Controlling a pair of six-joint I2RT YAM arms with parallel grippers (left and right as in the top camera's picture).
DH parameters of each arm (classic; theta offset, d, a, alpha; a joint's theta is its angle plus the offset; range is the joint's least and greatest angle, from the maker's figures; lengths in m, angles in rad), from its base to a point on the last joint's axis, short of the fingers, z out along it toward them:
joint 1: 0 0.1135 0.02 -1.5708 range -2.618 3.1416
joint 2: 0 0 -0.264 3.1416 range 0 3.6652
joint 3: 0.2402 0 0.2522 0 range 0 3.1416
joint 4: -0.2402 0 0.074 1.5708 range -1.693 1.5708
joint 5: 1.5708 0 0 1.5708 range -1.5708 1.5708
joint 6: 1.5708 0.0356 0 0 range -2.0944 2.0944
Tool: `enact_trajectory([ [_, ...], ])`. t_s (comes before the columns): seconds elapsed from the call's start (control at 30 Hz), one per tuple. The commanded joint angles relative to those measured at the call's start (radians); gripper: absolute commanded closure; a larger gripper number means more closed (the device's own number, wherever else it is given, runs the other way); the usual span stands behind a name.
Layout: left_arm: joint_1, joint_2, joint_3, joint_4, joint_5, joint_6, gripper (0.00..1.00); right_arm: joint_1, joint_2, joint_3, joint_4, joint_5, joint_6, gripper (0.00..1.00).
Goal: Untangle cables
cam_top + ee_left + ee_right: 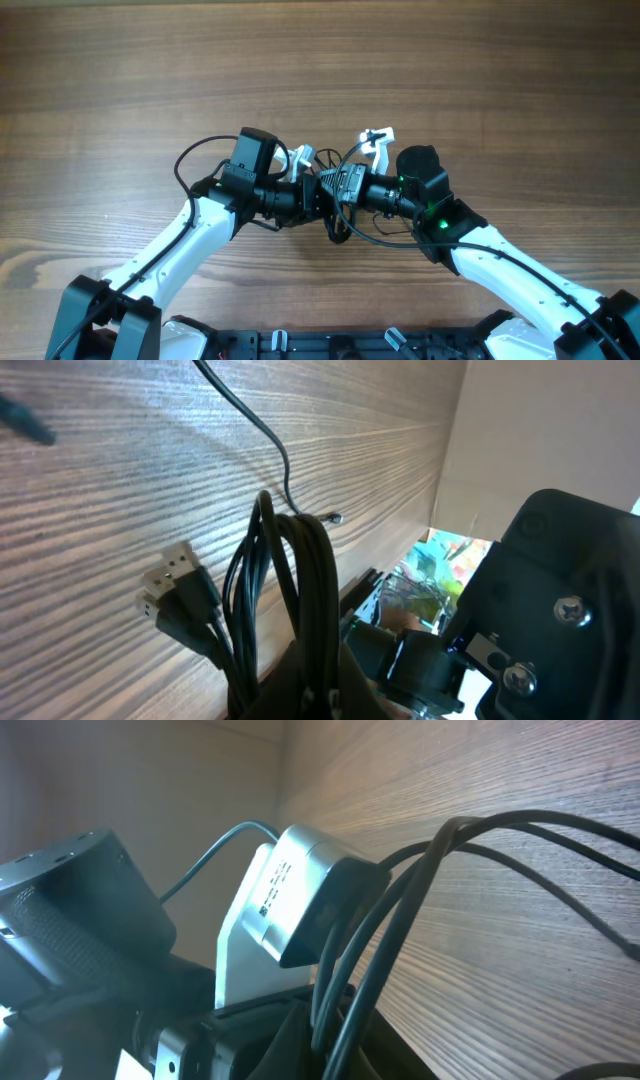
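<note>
The cables point(338, 228) are a bundle of thin black wires held between both arms at the table's middle. My left gripper point(316, 194) and right gripper point(340, 188) meet tip to tip there. In the left wrist view the left gripper point(322, 695) is shut on looped black cables point(300, 570), whose silver plug ends point(168, 578) hang above the wood; one thin strand point(250, 415) runs away across the table. In the right wrist view the right gripper point(345, 1040) is shut on several strands of cable point(400, 915) that arc off to the right.
Wooden table point(320, 60) all round. Pale camera mounts point(378, 139) stick out just behind the grippers. The right arm's wrist point(560, 610) fills the right of the left wrist view; the left arm's silver camera point(300, 890) sits close in the right wrist view.
</note>
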Motion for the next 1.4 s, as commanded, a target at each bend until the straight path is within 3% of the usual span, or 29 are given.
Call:
enact_trajectory([
  [0.0, -0.004, -0.001, 0.024, 0.02, -0.053, 0.005, 0.96, 0.024, -0.007, -0.003, 0.006, -0.092, 0.023, 0.96],
  [0.13, 0.047, -0.001, 0.025, -0.022, -0.106, 0.005, 0.96, 0.022, -0.007, -0.003, -0.01, -0.069, 0.023, 0.96],
  [0.23, 0.158, -0.008, 0.025, -0.116, -0.095, -0.002, 0.96, 0.022, -0.007, -0.003, -0.113, 0.025, 0.045, 0.96],
  [0.37, 0.29, -0.019, 0.025, -0.2, -0.044, -0.002, 0.96, 0.022, -0.007, -0.003, -0.282, 0.182, 0.163, 0.96],
  [0.5, 0.361, -0.021, 0.025, -0.204, 0.054, -0.002, 0.96, 0.025, 0.001, -0.003, -0.309, 0.216, 0.228, 0.96],
  [0.73, 0.317, -0.021, 0.025, -0.195, 0.07, -0.003, 0.96, 0.077, 0.022, -0.003, -0.205, 0.3, 0.348, 0.96],
  [0.87, 0.278, -0.021, 0.025, -0.143, 0.158, -0.006, 0.96, 0.132, 0.064, -0.003, -0.136, 0.406, 0.419, 0.95],
  [1.07, 0.273, -0.022, 0.025, -0.03, 0.187, -0.147, 0.96, 0.183, 0.154, -0.003, -0.078, 0.425, 0.52, 0.95],
  [1.27, 0.204, -0.022, 0.025, -0.004, 0.175, -0.195, 0.96, 0.211, 0.228, -0.003, 0.12, 0.426, 0.52, 0.95],
  [1.37, 0.173, -0.022, 0.025, 0.024, 0.148, -0.27, 0.96, 0.211, 0.232, -0.003, 0.12, 0.426, 0.516, 0.95],
])
